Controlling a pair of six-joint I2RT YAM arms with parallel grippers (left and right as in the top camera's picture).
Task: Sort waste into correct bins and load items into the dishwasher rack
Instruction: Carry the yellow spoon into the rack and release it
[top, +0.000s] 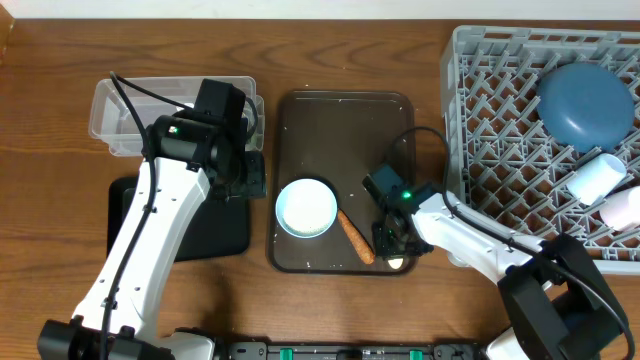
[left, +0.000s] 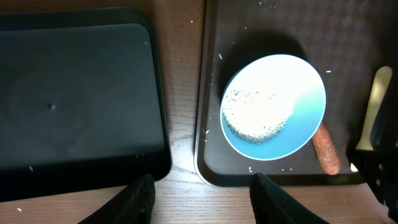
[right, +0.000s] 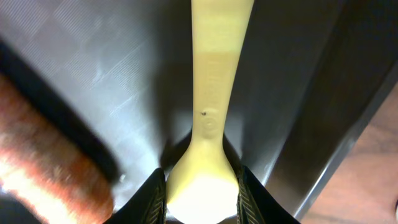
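Note:
My right gripper (top: 392, 247) is down at the front right corner of the dark brown serving tray (top: 340, 110). Its fingers (right: 202, 199) are shut on the bowl end of the pale yellow spoon (right: 214, 118), which lies on that tray. The orange-brown stick (top: 355, 237) lies just left of it and also shows in the right wrist view (right: 43, 162). A light blue bowl (top: 306, 207) with a patch of rice (left: 258, 112) sits on the tray. My left gripper (left: 202, 199) is open and empty above the gap between the black tray (left: 81, 93) and the brown tray. The wrapper and tissue are out of view.
The grey rack (top: 480, 110) at the right holds the dark blue plate (top: 585, 100) and two small cups (top: 598, 178) (top: 625, 208). The clear tub (top: 115, 115) stands behind the black tray (top: 215, 225). Loose rice grains lie on both trays.

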